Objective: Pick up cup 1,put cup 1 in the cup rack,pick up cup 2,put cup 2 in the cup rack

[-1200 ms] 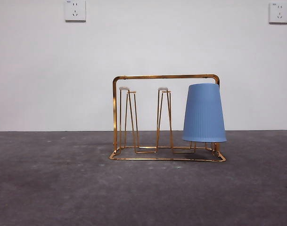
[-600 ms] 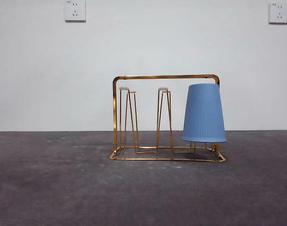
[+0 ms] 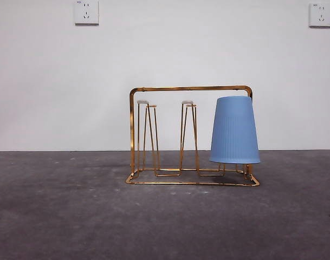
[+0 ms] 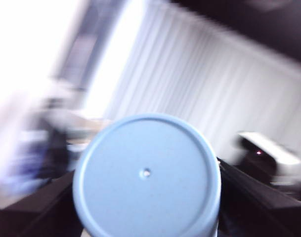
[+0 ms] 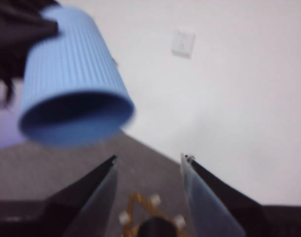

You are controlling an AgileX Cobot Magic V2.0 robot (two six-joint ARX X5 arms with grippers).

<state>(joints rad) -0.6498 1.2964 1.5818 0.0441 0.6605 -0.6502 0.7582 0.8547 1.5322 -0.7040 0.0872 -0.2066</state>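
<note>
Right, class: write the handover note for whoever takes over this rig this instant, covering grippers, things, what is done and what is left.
Left gripper: shut on the second blue cup, held in the air, out of the front view.
Right gripper: open, holding nothing, in the air, well back from the cup rack.
First blue cup: upside down on the rack's right-hand prongs in the front view. The two other prong loops are bare.
Done: first cup racked, second cup picked up.
Left: set the second cup on a bare prong and let go.
</note>
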